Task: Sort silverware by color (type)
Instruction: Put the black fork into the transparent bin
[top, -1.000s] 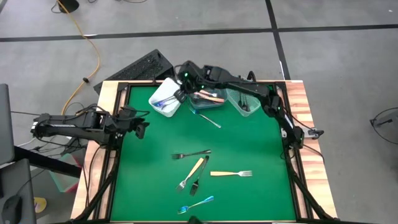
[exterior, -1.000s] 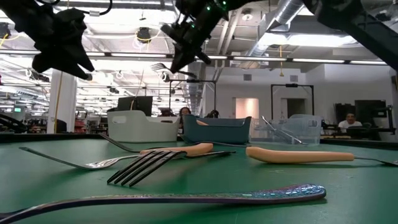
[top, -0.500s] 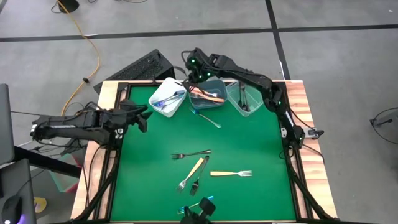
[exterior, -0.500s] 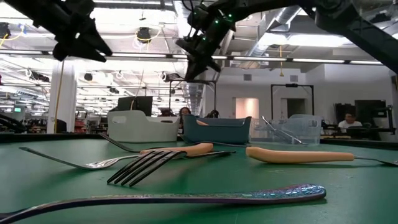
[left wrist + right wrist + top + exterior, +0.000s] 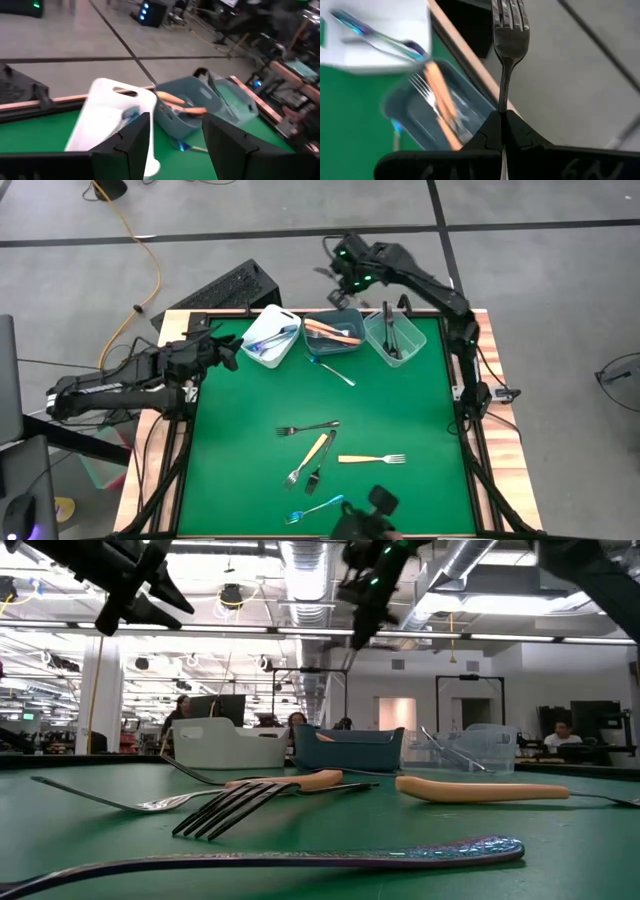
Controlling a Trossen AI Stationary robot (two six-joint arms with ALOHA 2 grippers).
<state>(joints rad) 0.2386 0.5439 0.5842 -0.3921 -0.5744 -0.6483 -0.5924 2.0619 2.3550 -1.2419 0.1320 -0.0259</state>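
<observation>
From above, the white bin (image 5: 268, 337) holds blue-handled pieces, the grey-blue bin (image 5: 333, 334) orange ones, the clear bin (image 5: 391, 339) dark ones. My right claw (image 5: 338, 273) hovers beyond them (off the table). Its wrist view shows it pinching a dark fork (image 5: 509, 47). My left claw (image 5: 172, 142) stands spread near the white bin.

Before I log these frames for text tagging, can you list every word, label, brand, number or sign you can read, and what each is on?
No readable text in any view.
White bin, grey-blue bin, clear bin: no labels visible.
Fork in the right end effector: no marking visible.
Room signs behind the table in the low view: too small to read.
</observation>
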